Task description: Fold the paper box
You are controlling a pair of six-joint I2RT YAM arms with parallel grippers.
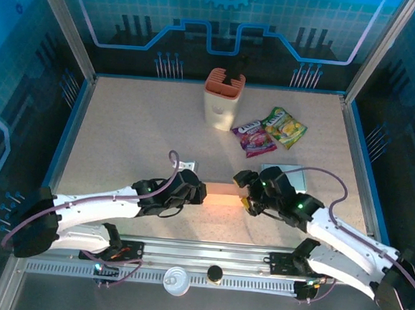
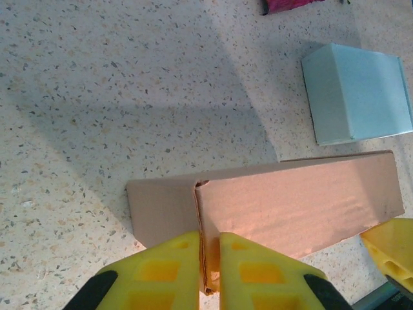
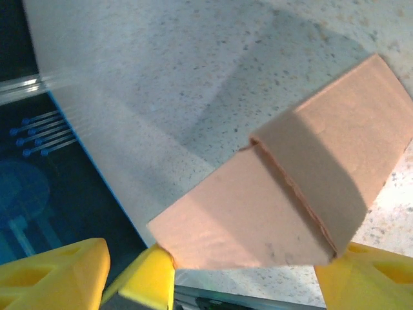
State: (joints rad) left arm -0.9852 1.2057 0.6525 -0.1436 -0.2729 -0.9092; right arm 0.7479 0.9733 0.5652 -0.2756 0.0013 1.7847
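Speckled tabletop (image 1: pixel 123 134), near edge: your left gripper (image 2: pixel 208 245) is pinched tight on one end of the paper box (image 1: pixel 224 196), and your right gripper (image 3: pixel 251 258) is opening at the other end. Just behind sits a pale blue box (image 1: pixel 283 177), then two snack packets (image 1: pixel 270 131), with a white-and-orange holder (image 1: pixel 222 99) farthest back.

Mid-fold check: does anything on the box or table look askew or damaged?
Nothing is spilled. One oddity: at the end of the paper box held by the left pincer, a flap juts out flat past the crease, untucked, with a small nick at the crease's top.
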